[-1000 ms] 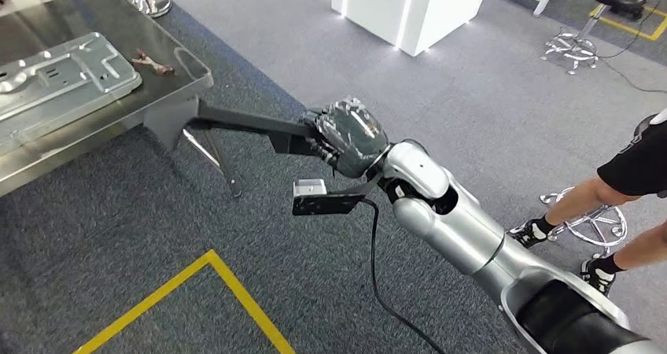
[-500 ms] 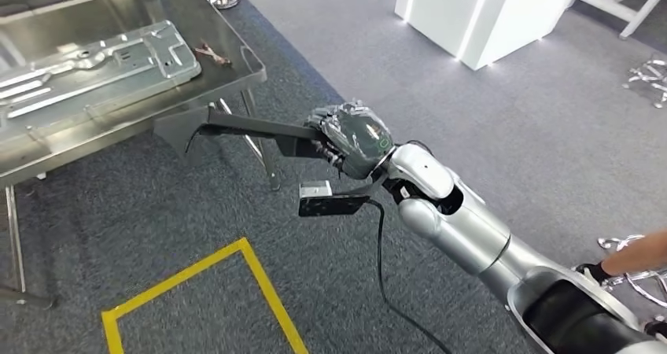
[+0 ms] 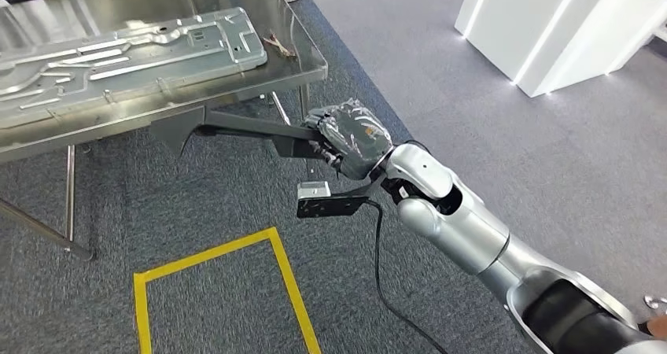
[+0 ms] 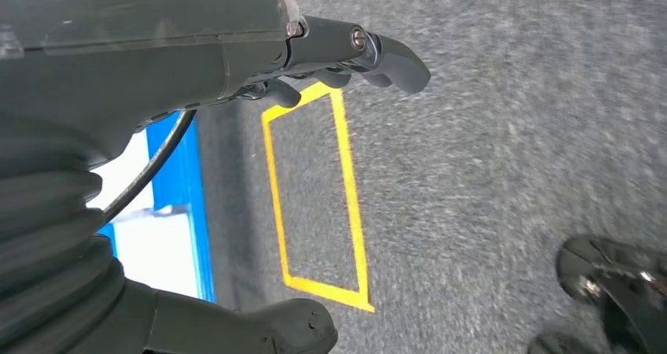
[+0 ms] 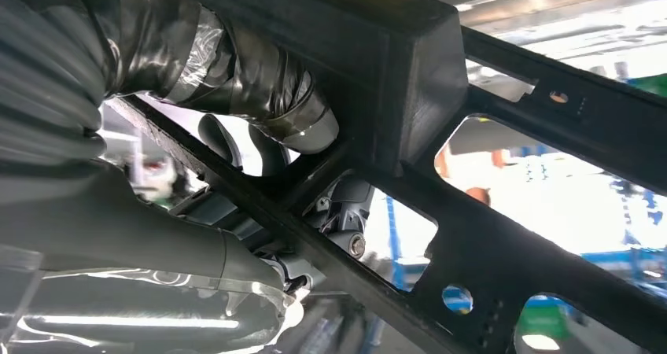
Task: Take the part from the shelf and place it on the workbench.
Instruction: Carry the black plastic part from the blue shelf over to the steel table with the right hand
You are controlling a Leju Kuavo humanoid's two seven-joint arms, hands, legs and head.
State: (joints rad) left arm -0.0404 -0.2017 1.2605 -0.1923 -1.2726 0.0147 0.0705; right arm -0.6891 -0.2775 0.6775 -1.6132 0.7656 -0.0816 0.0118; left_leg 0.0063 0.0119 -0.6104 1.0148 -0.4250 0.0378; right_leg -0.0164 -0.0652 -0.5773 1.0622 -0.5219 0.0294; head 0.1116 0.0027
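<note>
My right hand (image 3: 350,138) grips the black frame part (image 3: 236,126) at its near end, its far tip toward ten o'clock under the workbench (image 3: 307,67) edge, so I judge carrying underway: next I must lift it over the edge, my left hand (image 4: 346,51) hanging empty, fingers apart.

Right hand (image 5: 236,94), taped fingers (image 5: 259,71) wrapped around the black openwork part (image 5: 409,79), close up.
</note>
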